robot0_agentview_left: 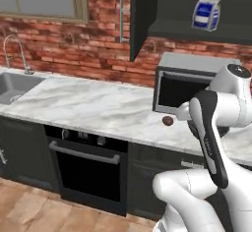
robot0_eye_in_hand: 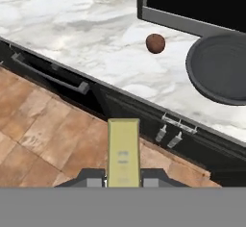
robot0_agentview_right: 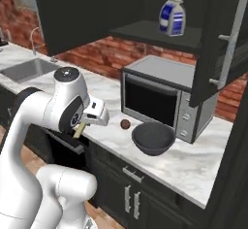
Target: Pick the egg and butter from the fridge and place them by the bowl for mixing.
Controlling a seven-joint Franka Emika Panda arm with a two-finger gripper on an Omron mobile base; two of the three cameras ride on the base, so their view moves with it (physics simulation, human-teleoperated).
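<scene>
— Butter (robot0_eye_in_hand: 123, 151) is sitting clamped in the end effector (robot0_eye_in_hand: 123, 182), hanging out over the tiled floor (robot0_eye_in_hand: 43, 125) in front of the counter (robot0_eye_in_hand: 72, 24).

— Where is the egg (robot0_eye_in_hand: 155, 43) lying?

— On the marble counter, just beside the dark-grey bowl (robot0_eye_in_hand: 221, 69), in front of the countertop oven (robot0_agentview_right: 164, 99).

— Is the bowl holding anything?

— Nothing is showing inside it. Up on the open cabinet's shelf (robot0_agentview_right: 145, 31), a blue-and-white carton (robot0_agentview_right: 172, 17) is standing.

- Arm (robot0_agentview_right: 29, 121) folded, elbow raised; wrist angled downward
- Gripper (robot0_eye_in_hand: 123, 179) clamped on the butter (robot0_eye_in_hand: 123, 149); stick projecting forward between the jaws
</scene>
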